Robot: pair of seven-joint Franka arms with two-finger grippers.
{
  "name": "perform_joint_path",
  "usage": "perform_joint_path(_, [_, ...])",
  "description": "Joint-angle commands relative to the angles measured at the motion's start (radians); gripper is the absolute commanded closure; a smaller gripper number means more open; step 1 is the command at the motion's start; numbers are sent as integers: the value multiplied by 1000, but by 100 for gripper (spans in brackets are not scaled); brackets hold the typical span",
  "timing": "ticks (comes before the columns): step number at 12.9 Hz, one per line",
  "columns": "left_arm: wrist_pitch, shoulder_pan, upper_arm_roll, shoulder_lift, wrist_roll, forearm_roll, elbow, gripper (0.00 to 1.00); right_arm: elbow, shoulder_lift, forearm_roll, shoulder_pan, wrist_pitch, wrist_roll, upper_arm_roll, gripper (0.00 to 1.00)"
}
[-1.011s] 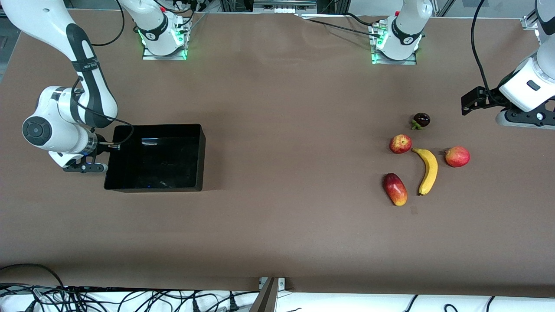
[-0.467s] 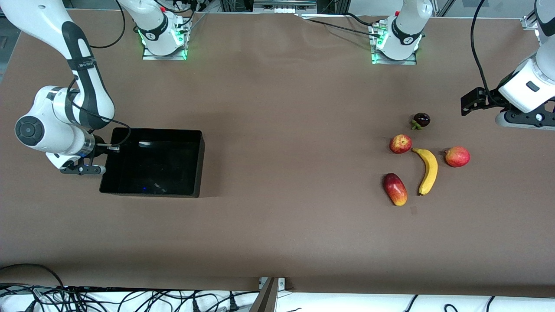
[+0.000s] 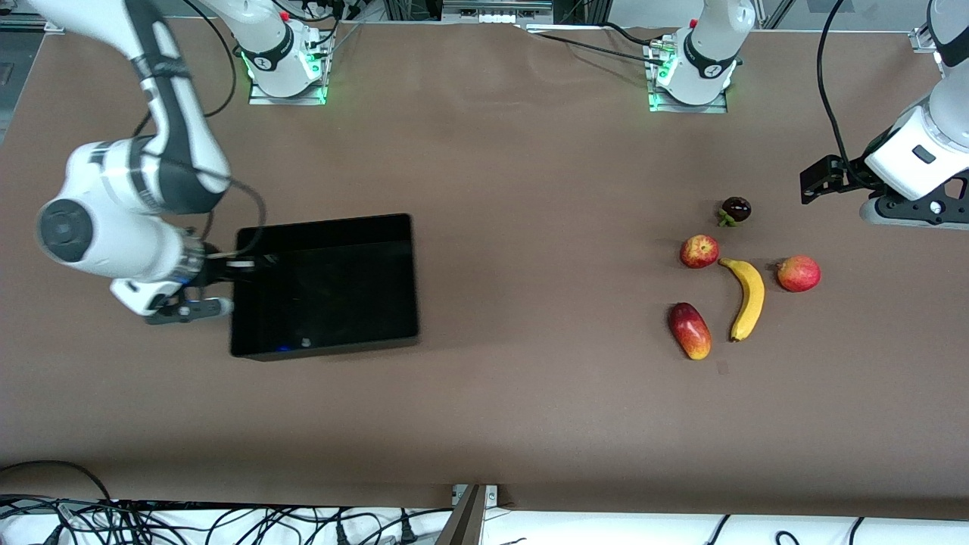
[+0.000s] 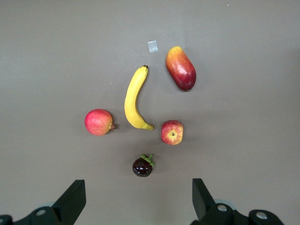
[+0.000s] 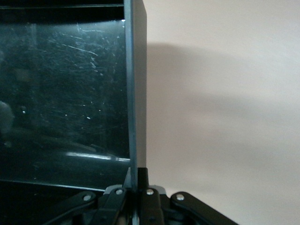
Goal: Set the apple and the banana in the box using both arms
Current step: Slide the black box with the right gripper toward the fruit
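The black box [image 3: 412, 276] sits toward the right arm's end of the table, slightly askew. My right gripper [image 3: 236, 265] is shut on its end wall [image 5: 136, 84], and its fingers [image 5: 138, 176] pinch the rim. The apple [image 3: 699, 250] and the banana [image 3: 748, 298] lie on the table toward the left arm's end, close together. Both also show in the left wrist view: apple [image 4: 172, 132], banana [image 4: 135, 99]. My left gripper [image 3: 817, 180] is open and empty, up over bare table beside the fruits [image 4: 138, 206].
A dark mangosteen [image 3: 735, 210] lies by the apple, farther from the front camera. A smooth red-orange round fruit [image 3: 799, 273] lies beside the banana. An oblong red-and-yellow fruit [image 3: 690, 330] lies nearest the front camera. Brown table between box and fruits.
The box, held by my right gripper, has shifted toward the middle of the table and turned a little. The left gripper has barely moved.
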Motion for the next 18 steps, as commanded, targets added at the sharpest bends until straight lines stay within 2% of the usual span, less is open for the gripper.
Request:
perform_joint_path(1, [-9,-5,0,16,-12,7,49,0,59,41,57,139,-28,149,-6,100])
perform_joint_path(3, [-10,-5,0,24,-12,12,59,0,129,105,135,256,-28,272,-6,100])
perform_joint_path(6, [-13,-4,0,24,-10,13,57,0,285,255,143,421,-8,494,-6,100])
perform_joint_path(8, [-12,-4,0,30,-12,17,57,0,368,346,145,500,53,629,-6,100])
perform_joint_path(11, [-19,-4,0,42,-10,17,46,0,376,406,143,596,182,723,-7,100])
perform_joint_path(14, [-58,1,0,64,2,17,8,0,376,452,139,637,251,758,-7,100])
perform_joint_path(17, [-46,-10,-3,62,8,10,-104,0,376,464,134,647,260,734,-7,100])
perform_joint_path(18, [5,-11,-3,62,8,7,-157,0,376,464,134,650,260,735,-7,100])
